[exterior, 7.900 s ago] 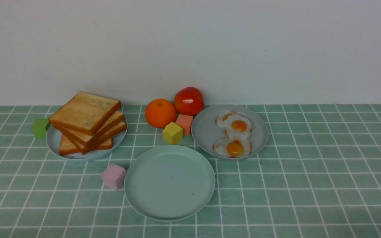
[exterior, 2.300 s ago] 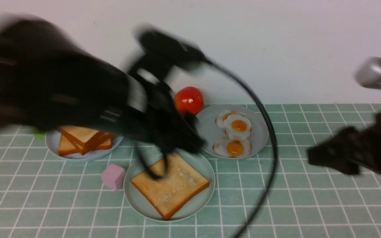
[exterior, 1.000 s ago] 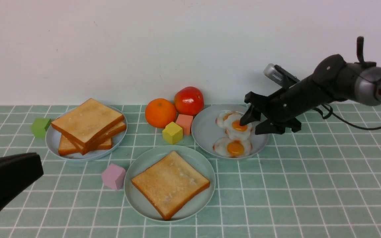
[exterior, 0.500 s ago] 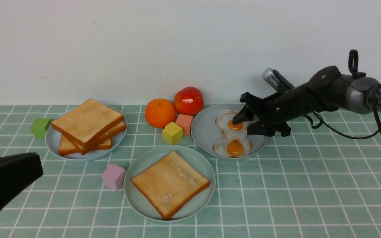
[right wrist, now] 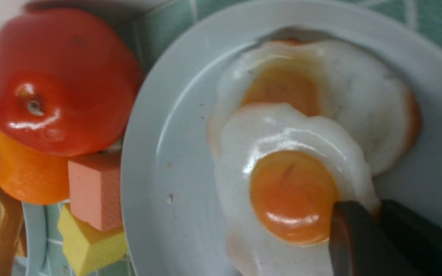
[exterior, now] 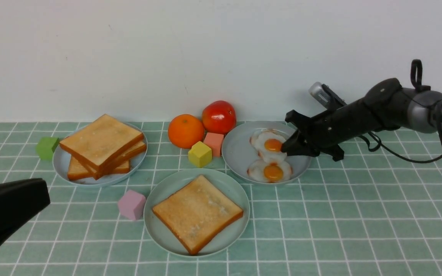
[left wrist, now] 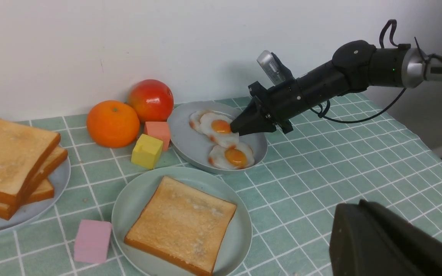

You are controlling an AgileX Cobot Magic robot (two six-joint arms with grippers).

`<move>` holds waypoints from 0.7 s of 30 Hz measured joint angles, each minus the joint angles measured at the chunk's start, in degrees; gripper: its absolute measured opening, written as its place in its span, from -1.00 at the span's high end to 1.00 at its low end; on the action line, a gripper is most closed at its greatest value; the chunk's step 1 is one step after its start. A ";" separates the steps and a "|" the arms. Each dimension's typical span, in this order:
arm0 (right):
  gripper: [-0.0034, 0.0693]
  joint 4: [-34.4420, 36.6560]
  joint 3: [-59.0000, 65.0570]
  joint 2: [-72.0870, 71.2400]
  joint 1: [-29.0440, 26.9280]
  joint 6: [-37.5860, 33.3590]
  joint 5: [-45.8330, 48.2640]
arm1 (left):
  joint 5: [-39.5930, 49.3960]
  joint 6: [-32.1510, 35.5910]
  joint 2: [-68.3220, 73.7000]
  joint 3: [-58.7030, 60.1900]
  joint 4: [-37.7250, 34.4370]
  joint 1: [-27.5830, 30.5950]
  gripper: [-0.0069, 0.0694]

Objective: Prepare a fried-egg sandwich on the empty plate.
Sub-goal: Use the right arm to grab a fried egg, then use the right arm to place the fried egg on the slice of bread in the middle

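The pale mint-green plate (exterior: 159, 230) at the front centre holds one toast slice (exterior: 197, 212). Three fried eggs lie on a grey-blue plate (exterior: 240, 153) behind it, to the right. My right gripper (exterior: 284, 147) reaches in from the right and is shut on the white edge of the upper fried egg (exterior: 271, 145); the right wrist view shows that edge pinched between the fingers (right wrist: 353, 230) beside the yolk (right wrist: 290, 191). A second egg (exterior: 270, 171) lies nearer; a third (right wrist: 359, 92) is partly under the held one. My left gripper (exterior: 44, 191) is shut and empty, raised at the front left.
A stack of toast slices (exterior: 100, 142) sits on another grey-blue plate (exterior: 61, 163) at the left. An orange (exterior: 185, 131), a tomato (exterior: 219, 117), a yellow cube (exterior: 200, 154) and a salmon cube (exterior: 214, 142) stand between the plates. A pink cube (exterior: 131, 204) and a green cube (exterior: 46, 147) lie left.
The left arm put a toast slice on the mint plate and drew back to the front left. The right gripper, open astride the upper egg half a second ago, has shut on its edge.
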 joint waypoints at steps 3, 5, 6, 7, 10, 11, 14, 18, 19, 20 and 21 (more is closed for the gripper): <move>0.73 0.29 0.00 0.00 -0.76 -0.21 1.72 | 0.05 0.00 0.00 0.00 0.00 0.00 0.85; 0.73 0.55 0.00 0.00 -1.25 -0.75 2.95 | 0.05 0.00 0.00 0.00 0.00 0.00 0.85; 0.73 0.55 0.00 0.00 -1.40 -1.02 3.23 | 0.11 0.00 0.00 0.00 0.00 0.00 0.85; 0.73 0.66 0.00 -0.26 -1.54 -1.61 3.84 | 0.11 0.00 0.00 0.00 0.00 0.00 0.85; 0.73 0.59 0.05 -1.84 -1.60 -3.44 4.83 | 0.17 0.00 0.00 0.00 0.35 0.00 0.85; 0.73 0.73 0.10 -2.40 -1.60 -3.77 4.96 | 0.31 0.00 0.00 0.00 0.60 0.00 0.85; 0.73 1.47 0.16 -5.40 -1.60 -4.98 4.96 | 0.98 0.00 0.00 0.00 1.68 0.00 0.85; 0.73 1.62 0.16 -10.58 -1.60 -6.65 7.24 | 3.02 0.00 0.00 0.00 4.92 0.00 0.85; 0.73 1.62 0.16 -11.95 -1.53 -7.10 8.78 | 3.91 0.00 0.00 0.00 6.06 0.00 0.84; 0.73 1.42 0.16 -13.25 -1.28 -7.61 10.28 | 4.70 0.00 0.00 0.00 6.92 0.00 0.84; 0.73 1.09 0.16 -14.50 -0.88 -8.09 12.35 | 5.75 0.00 0.00 0.00 7.71 0.00 0.84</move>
